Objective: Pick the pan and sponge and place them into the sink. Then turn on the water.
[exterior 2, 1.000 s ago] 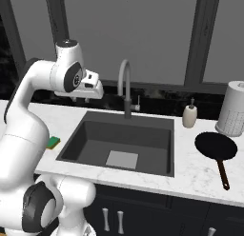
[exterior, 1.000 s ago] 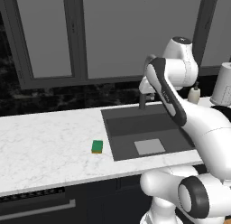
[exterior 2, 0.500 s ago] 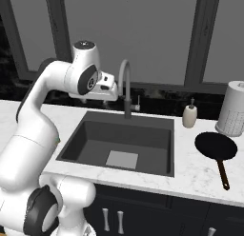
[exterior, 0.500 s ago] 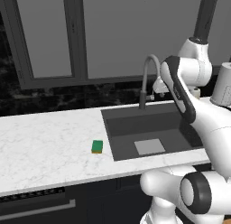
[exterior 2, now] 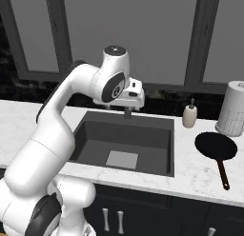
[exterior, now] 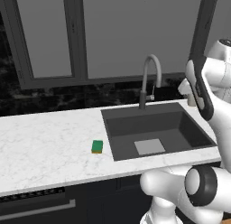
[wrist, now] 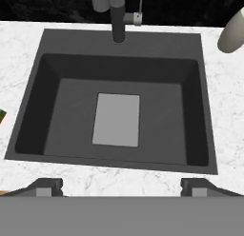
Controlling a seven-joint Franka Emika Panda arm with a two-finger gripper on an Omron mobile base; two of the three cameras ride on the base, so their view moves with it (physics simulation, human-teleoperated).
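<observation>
Hand (wrist: pixel 122 185) hangs released over the empty sink (wrist: pixel 62 135); pan (exterior 2: pixel 216 146) waits on the right worktop (exterior 2: pixel 190 163), so reaching right for it looks next.

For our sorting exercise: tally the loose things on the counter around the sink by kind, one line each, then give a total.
Pan: 1
Sponge: 1
Soap dispenser bottle: 1
Paper towel roll: 1
Total: 4
</observation>
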